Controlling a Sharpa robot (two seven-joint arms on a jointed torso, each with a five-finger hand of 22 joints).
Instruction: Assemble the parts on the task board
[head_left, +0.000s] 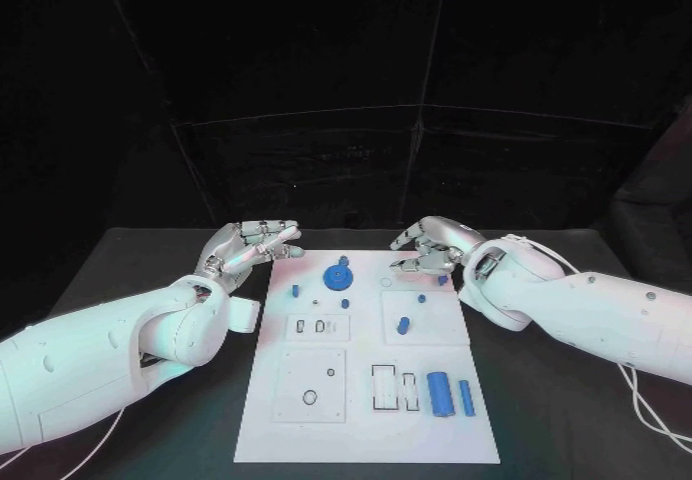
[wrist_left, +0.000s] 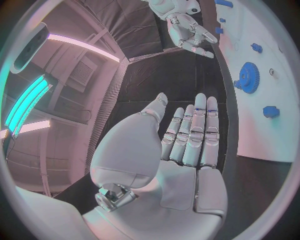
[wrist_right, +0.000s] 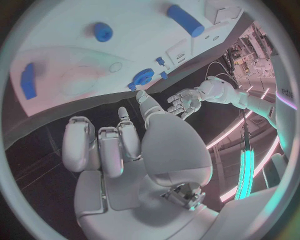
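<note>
The white task board (head_left: 368, 430) lies in the middle of the black table. A blue gear (head_left: 339, 276) (wrist_left: 249, 77) (wrist_right: 143, 78) sits near its far edge, with small blue pegs (head_left: 294, 291) beside it. Two blue cylinders (head_left: 440, 392) lie at the near right, and a blue oblong piece (head_left: 404, 324) lies mid-board. My left hand (head_left: 253, 245) (wrist_left: 187, 145) hovers off the board's far left corner, fingers straight and together, holding nothing. My right hand (head_left: 430, 245) (wrist_right: 125, 150) hangs over the far right edge with its fingers curled in and its thumb out, nothing in it.
Black table (head_left: 577, 420) surrounds the board on all sides. The board carries several recessed slots and holes (head_left: 310, 397) in its near half. A white cable (head_left: 635, 400) trails under my right arm at the table's right side.
</note>
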